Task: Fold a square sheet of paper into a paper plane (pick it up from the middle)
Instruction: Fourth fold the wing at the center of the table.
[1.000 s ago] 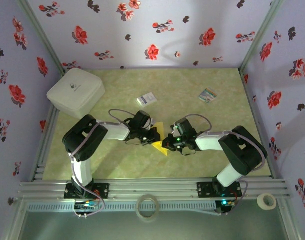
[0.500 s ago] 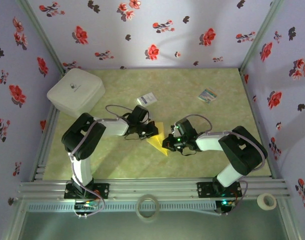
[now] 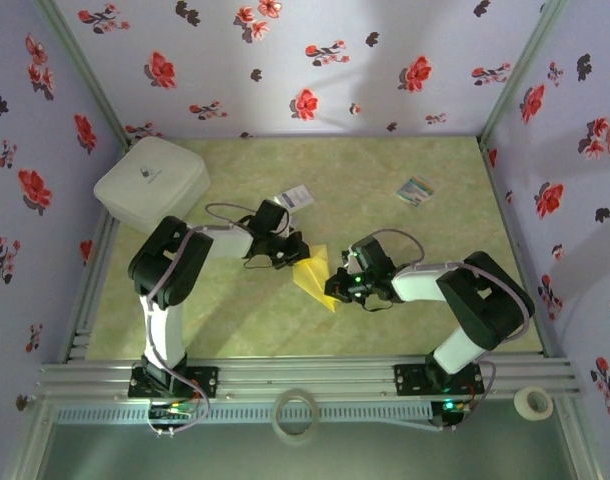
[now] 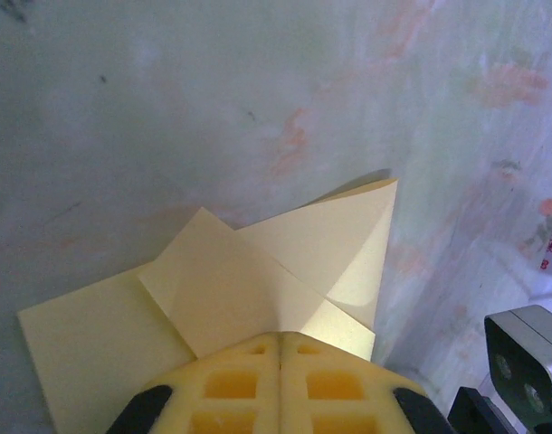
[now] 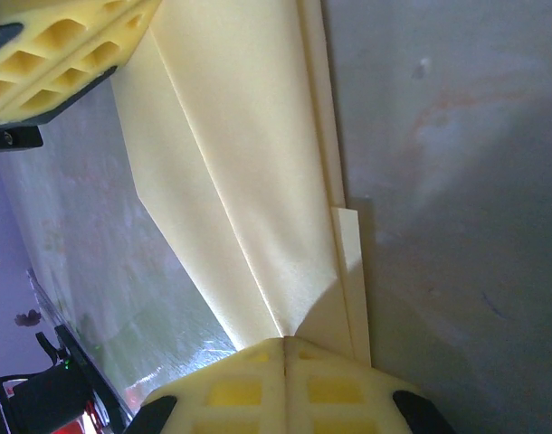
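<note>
My left pincer (image 4: 280,344), shut and pressing on the folded thin yellow paper sheet (image 4: 258,271), has pulled away from my right pincer (image 5: 285,344), which grips its other end.

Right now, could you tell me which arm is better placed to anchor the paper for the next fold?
Likely the right: the right tool is shut on the paper plane in line with the long crease. The left tool presses on the overlapping flaps instead.
</note>
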`<state>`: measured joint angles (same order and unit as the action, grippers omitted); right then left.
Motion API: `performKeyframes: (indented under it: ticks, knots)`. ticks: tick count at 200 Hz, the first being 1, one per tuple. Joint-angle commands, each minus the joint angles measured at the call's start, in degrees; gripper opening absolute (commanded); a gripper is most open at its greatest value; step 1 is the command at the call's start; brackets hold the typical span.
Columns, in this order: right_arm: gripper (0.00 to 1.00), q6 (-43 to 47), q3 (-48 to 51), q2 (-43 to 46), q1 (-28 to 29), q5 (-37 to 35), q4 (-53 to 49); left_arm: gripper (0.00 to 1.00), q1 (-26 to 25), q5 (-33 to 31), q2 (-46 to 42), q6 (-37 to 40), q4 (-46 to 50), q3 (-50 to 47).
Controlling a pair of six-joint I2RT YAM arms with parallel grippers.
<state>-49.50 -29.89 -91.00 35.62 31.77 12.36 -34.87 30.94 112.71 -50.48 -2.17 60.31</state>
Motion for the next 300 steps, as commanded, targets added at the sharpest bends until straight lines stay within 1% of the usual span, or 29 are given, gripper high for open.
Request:
performKeyframes:
  ticks: [1, 49, 84, 136, 173, 201, 218, 227, 244, 300]
  knots:
    - [0.0, 1.4, 2.5, -2.4, -0.3, -2.2, -6.6, 0.0, 2.6, -3.2, 2.3, 2.4, 3.0, 1.1]
    - [0.0, 1.4, 2.7, -3.0, -0.3, -1.7, -5.8, 0.0, 5.6, -3.5, 2.4, 4.3, 6.3, 4.7]
    - [0.0, 1.9, 2.3, -3.2, -0.3, -0.7, -5.4, 0.0, 5.8, -4.7, -0.9, 4.4, 7.5, 4.7]
    - [0.0, 4.0, -0.5, -3.1, -0.3, 0.4, -8.1, 0.01, 3.7, -8.0, -10.6, 3.0, 7.0, 0.1]
    - [0.03, 4.4, -1.9, -1.4, -0.3, 0.0, -10.2, 0.01, 0.3, -8.3, -13.1, 0.9, 2.1, -4.9]
    - [0.08, 3.2, -2.0, 1.5, -0.3, -0.2, -10.5, 0.01, -2.7, -7.7, -12.6, 0.4, 0.2, -5.3]
    - [0.11, 2.5, -1.9, 3.9, -0.3, 0.0, -11.1, 0.02, -3.6, -7.1, -11.6, 0.7, -0.2, -4.9]
    - [0.15, 1.8, -1.6, 5.4, -0.1, -0.4, -11.5, 0.02, -3.6, -6.4, -11.2, 0.8, -0.5, -4.9]
    - [0.21, 0.4, -0.1, 9.2, 0.1, -2.1, -11.9, 0.02, -3.6, -5.4, -10.6, 0.8, -1.5, -4.8]
    - [0.33, -4.7, 4.2, 19.7, 0.0, -8.3, -14.9, 0.03, -4.6, -2.2, -7.4, 1.5, -2.1, -2.0]
